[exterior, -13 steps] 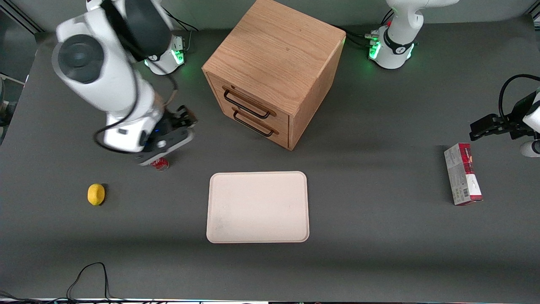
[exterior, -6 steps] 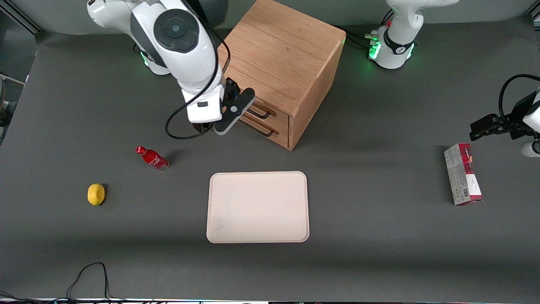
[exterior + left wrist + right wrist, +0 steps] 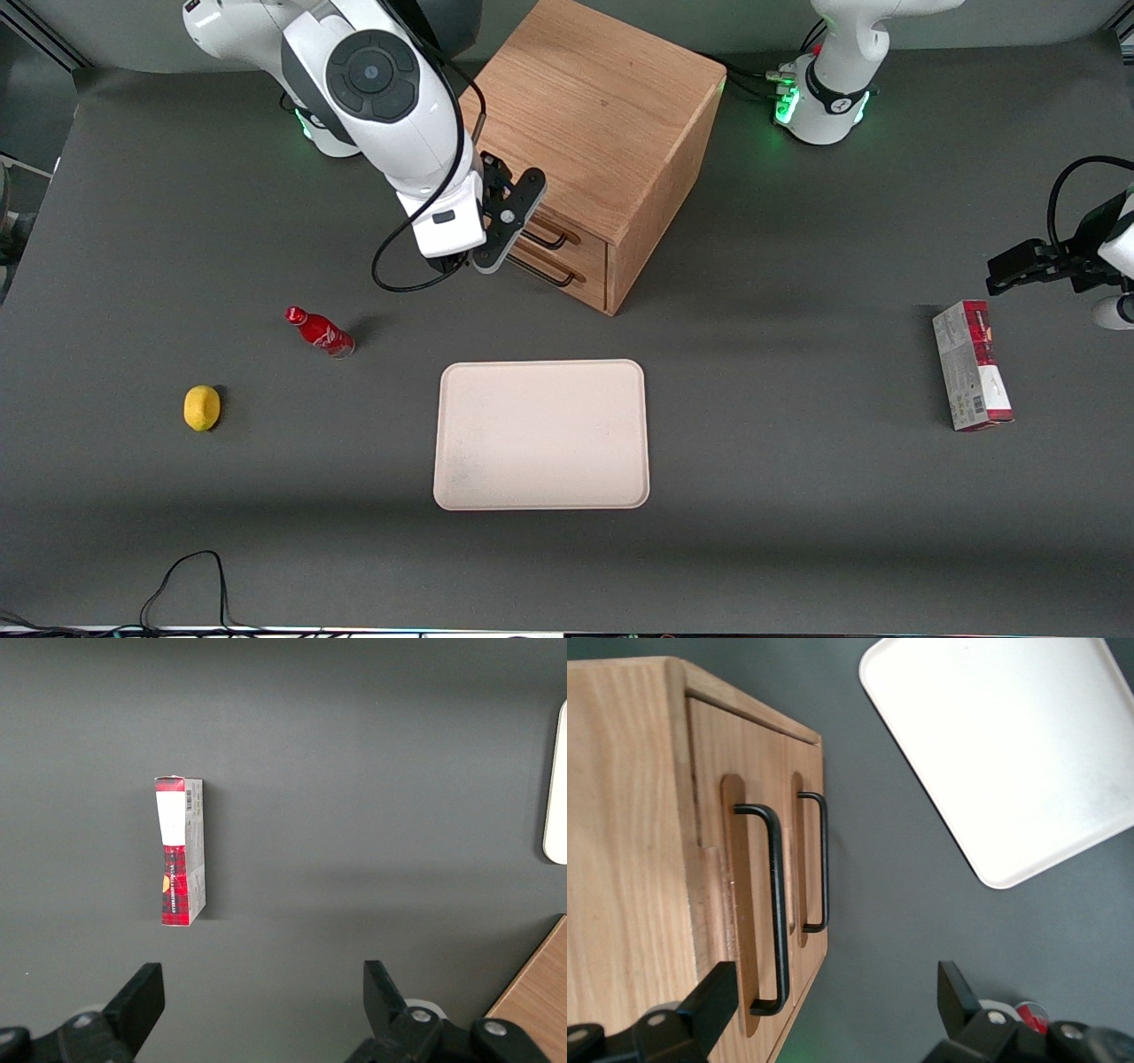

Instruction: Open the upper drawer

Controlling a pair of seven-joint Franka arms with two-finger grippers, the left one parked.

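The oak cabinet (image 3: 585, 115) stands at the back middle of the table. Its upper drawer (image 3: 586, 237) is closed, with a long black wire handle (image 3: 547, 237); the lower drawer's handle (image 3: 545, 273) runs just beneath. My gripper (image 3: 500, 232) hovers in front of the drawer fronts, covering their ends toward the working arm. In the right wrist view the gripper (image 3: 833, 992) is open. The upper drawer (image 3: 709, 797) and its handle (image 3: 777, 895) lie close ahead, and the handle's near end shows between the fingers without being touched.
A cream tray (image 3: 540, 434) lies nearer the front camera than the cabinet. A red bottle (image 3: 319, 330) and a lemon (image 3: 202, 408) sit toward the working arm's end. A red and white box (image 3: 972, 377) lies toward the parked arm's end.
The arm swung from above the red bottle to the front of the cabinet, then edged a little closer to the drawer handles. The bottle stays where it was.
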